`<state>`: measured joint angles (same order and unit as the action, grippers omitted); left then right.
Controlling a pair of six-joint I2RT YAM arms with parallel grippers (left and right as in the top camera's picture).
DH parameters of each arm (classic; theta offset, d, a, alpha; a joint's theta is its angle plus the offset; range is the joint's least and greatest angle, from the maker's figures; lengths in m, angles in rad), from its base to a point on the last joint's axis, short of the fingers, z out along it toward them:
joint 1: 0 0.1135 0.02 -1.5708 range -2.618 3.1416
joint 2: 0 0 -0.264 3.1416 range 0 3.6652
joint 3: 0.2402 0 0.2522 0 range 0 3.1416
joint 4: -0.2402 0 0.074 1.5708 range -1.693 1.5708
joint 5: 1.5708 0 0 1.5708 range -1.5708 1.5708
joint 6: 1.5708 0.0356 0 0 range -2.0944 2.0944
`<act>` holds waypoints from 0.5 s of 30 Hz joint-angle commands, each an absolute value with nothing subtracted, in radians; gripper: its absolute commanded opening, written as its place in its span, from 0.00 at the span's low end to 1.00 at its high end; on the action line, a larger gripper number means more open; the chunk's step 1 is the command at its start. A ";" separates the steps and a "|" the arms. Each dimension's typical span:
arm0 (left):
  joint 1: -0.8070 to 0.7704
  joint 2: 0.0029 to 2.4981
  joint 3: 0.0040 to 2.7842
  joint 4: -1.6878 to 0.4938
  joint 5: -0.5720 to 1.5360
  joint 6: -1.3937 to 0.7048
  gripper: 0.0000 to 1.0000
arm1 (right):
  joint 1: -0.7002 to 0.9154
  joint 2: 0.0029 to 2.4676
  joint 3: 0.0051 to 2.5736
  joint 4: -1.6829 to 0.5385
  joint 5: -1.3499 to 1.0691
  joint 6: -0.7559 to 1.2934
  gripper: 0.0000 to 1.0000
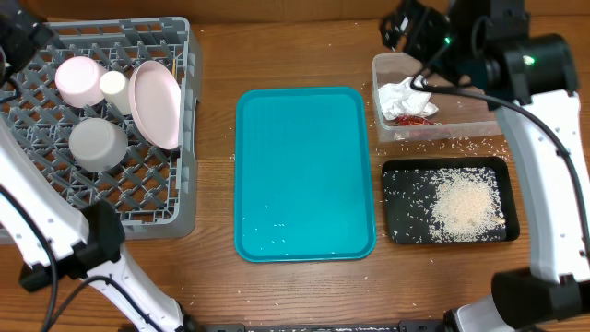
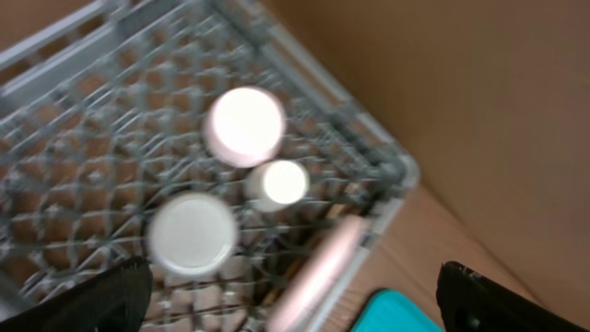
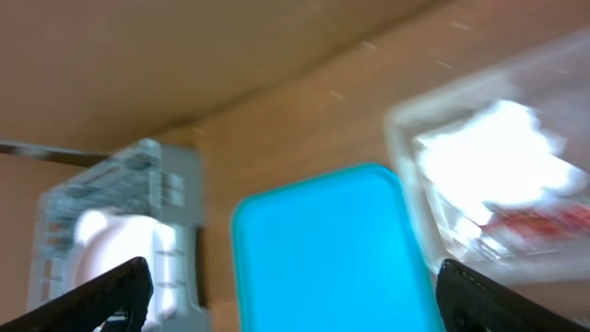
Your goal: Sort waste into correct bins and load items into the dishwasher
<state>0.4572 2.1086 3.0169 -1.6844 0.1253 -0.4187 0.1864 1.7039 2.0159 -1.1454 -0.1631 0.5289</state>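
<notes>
While the right gripper [image 3: 297, 300] is hanging wide open and empty, the napkin [image 1: 404, 96] and red wrapper [image 1: 417, 118] are lying in the clear tub [image 1: 376, 92] close below it; loose rice [image 1: 461, 146] is lying beside that tub, far from the open left gripper [image 2: 300, 300].

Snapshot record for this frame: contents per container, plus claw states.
rack: pink bowl, grey bowl, cup, plate on edge
clear tub: napkin, red wrapper
black tray: rice pile
teal tray: empty
table: stray grains beside tub
left claw: open, above rack
right claw: open, empty
</notes>
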 commanded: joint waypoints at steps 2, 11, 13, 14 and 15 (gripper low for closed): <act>0.419 2.034 3.024 -1.689 0.276 -0.327 1.00 | 0.181 1.559 2.032 -1.264 -0.088 0.465 1.00; 0.392 1.948 3.024 -1.689 0.364 -0.310 1.00 | 0.181 1.290 2.015 -1.554 0.050 0.463 1.00; 0.392 1.949 3.024 -1.689 0.363 -0.310 1.00 | 0.181 1.229 2.015 -1.599 0.091 0.463 1.00; 0.392 1.951 3.024 -1.689 0.359 -0.310 1.00 | 0.181 1.201 2.015 -1.611 0.097 0.463 1.00; 0.392 1.953 3.024 -1.689 0.358 -0.310 1.00 | 0.181 1.169 2.015 -1.621 0.097 0.463 1.00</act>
